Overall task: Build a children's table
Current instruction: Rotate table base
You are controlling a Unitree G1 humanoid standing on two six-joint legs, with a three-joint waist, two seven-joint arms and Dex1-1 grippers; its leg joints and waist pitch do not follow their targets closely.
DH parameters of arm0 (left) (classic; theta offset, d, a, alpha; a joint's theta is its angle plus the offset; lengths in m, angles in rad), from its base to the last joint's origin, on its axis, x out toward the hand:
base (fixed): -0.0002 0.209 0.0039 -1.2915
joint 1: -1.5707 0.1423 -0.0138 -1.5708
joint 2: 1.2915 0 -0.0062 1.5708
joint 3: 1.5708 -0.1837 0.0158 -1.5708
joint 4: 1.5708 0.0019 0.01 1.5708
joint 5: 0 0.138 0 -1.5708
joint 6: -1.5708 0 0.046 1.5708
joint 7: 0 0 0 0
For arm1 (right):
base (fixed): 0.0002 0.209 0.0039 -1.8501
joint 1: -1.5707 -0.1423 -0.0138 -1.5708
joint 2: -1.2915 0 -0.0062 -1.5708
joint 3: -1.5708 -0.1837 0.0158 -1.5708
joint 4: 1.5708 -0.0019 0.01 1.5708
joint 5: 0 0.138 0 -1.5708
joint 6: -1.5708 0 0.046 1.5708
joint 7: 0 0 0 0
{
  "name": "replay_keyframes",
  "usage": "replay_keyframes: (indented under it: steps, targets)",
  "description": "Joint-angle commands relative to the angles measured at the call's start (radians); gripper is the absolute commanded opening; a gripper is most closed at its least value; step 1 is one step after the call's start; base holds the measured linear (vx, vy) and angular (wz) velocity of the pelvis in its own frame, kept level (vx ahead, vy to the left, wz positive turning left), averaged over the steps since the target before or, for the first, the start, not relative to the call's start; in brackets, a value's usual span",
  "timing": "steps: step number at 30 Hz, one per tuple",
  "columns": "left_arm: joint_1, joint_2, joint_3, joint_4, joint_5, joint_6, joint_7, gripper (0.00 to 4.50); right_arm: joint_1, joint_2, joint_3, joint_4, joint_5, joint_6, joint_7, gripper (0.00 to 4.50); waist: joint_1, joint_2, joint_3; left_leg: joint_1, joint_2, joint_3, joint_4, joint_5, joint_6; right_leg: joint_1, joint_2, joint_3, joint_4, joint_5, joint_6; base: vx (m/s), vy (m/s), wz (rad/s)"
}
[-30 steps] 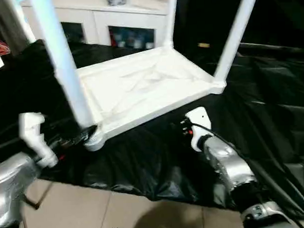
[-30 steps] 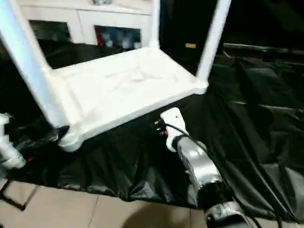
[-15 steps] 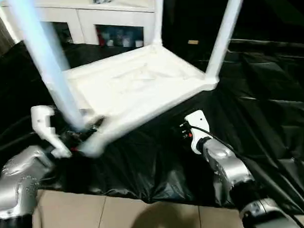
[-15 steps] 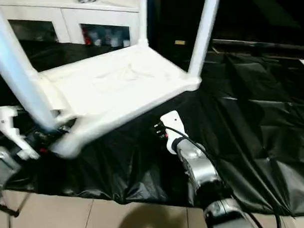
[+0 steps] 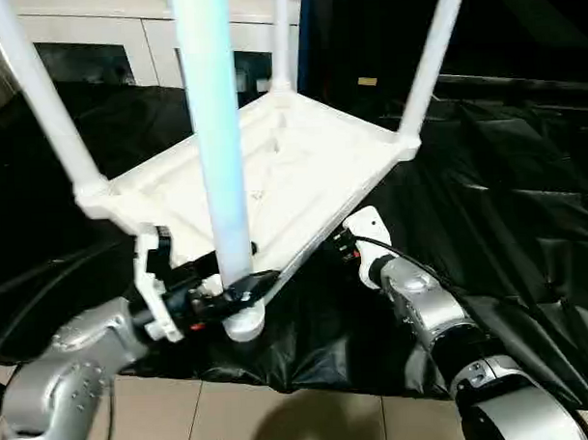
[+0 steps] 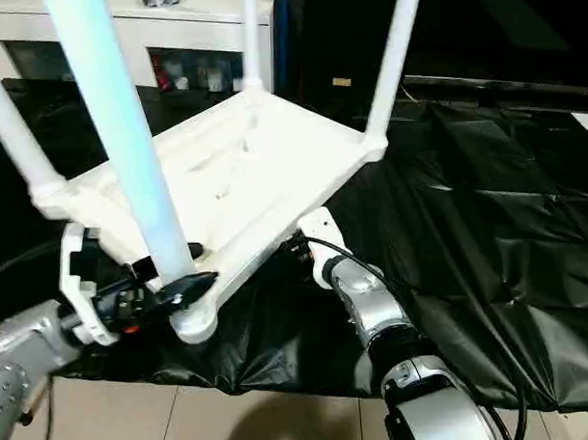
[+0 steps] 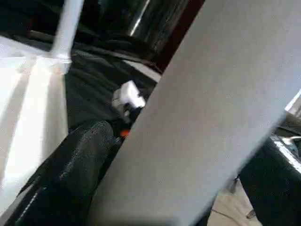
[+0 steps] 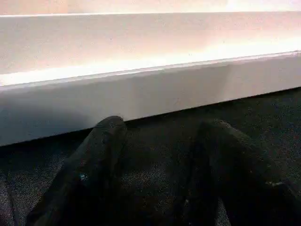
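The children's table point(image 5: 302, 171) is seen upside down on a black sheet point(image 5: 506, 203), its ribbed underside facing up and its four legs rising from the corner sockets; the top is tilted, with the near corner raised above the sheet. The nearest leg point(image 5: 214, 136) stands in the near corner socket point(image 5: 242, 323), and the left end effector point(image 5: 240, 289) is placed at the base of this leg, just above the socket. Its black fingers point(image 5: 253, 282) are spread wide on either side of the leg, one finger point(image 7: 70, 174) being seen close beside the tube in the left wrist view; whether the pads press on the leg cannot be told. The right end effector point(image 8: 160, 155) is set low at the near long edge of the top, close to the middle of that edge and well apart from the left one. Its two fingers point(image 8: 94, 160) are held apart above the sheet and point at the white rim point(image 8: 150, 94), which lies just ahead of the fingertips and is not gripped. A white cabinet point(image 5: 123, 33) with glass doors is seen behind the table, and pale floor tiles point(image 5: 282, 423) lie in front of the sheet.
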Motion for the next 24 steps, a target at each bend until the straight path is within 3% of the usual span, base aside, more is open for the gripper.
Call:
replay_keyframes:
  steps: [1, 3, 5, 9, 12, 13, 24]
  targets:
    - [0.005, -0.032, -0.048, -0.056, -0.027, 0.024, 0.027, 4.42, -0.002, 0.048, 0.042, -0.017, 0.017, -0.039, 0.104, 2.97, 0.004, 0.002, -0.061, 0.004, 0.017, -0.002, -0.06, -0.035, 0.029, 0.05, -0.059, 0.041, -0.052, 0.242, -0.24, 0.0, 0.0, 0.0]
    - [0.005, -0.043, -0.054, -0.064, -0.031, 0.027, 0.034, 4.42, 0.002, 0.053, 0.048, -0.018, 0.02, -0.046, 0.131, 2.97, -0.003, 0.0, -0.059, 0.005, 0.019, 0.0, -0.06, -0.041, 0.043, 0.048, -0.059, 0.041, -0.056, 0.23, -0.248, 0.0, 0.0, 0.0]
    - [0.004, -0.057, -0.065, -0.069, -0.029, 0.025, 0.043, 4.42, 0.008, 0.058, 0.061, -0.023, 0.021, -0.054, 0.165, 2.97, -0.003, 0.003, -0.059, 0.007, 0.022, -0.001, -0.06, -0.049, 0.042, 0.047, -0.061, 0.042, -0.058, 0.213, -0.251, 0.0, 0.0, 0.0]
    - [-0.006, -0.081, -0.08, -0.064, -0.02, 0.019, 0.062, 4.42, 0.009, 0.074, 0.066, -0.018, 0.022, -0.072, 0.215, 2.97, -0.004, -0.001, -0.057, 0.009, 0.024, 0.0, -0.062, -0.065, 0.041, 0.046, -0.061, 0.042, -0.059, 0.188, -0.257, 0.0, 0.0, 0.0]
    - [-0.014, -0.092, -0.085, -0.064, -0.02, 0.019, 0.072, 4.42, 0.003, 0.084, 0.061, -0.004, 0.015, -0.08, 0.23, 2.97, -0.003, -0.001, -0.059, 0.01, 0.024, -0.001, -0.061, -0.055, 0.042, 0.046, -0.061, 0.042, -0.058, 0.202, -0.262, 0.0, 0.0, 0.0]
    - [-0.019, -0.098, -0.089, -0.063, -0.019, 0.02, 0.075, 4.42, -0.003, 0.09, 0.06, 0.004, 0.015, -0.084, 0.238, 2.97, -0.003, 0.005, -0.059, 0.011, 0.024, -0.002, -0.061, -0.056, 0.04, 0.045, -0.061, 0.041, -0.058, 0.203, -0.262, 0.0, 0.0, 0.0]
    - [-0.069, -0.121, -0.124, -0.042, -0.008, 0.025, 0.074, 4.42, -0.06, 0.144, 0.05, 0.084, 0.01, -0.106, 0.257, 2.97, -0.008, 0.004, -0.061, 0.01, 0.023, -0.003, -0.06, -0.052, 0.042, 0.048, -0.063, 0.04, -0.056, 0.227, -0.281, 0.0, 0.0, 0.0]
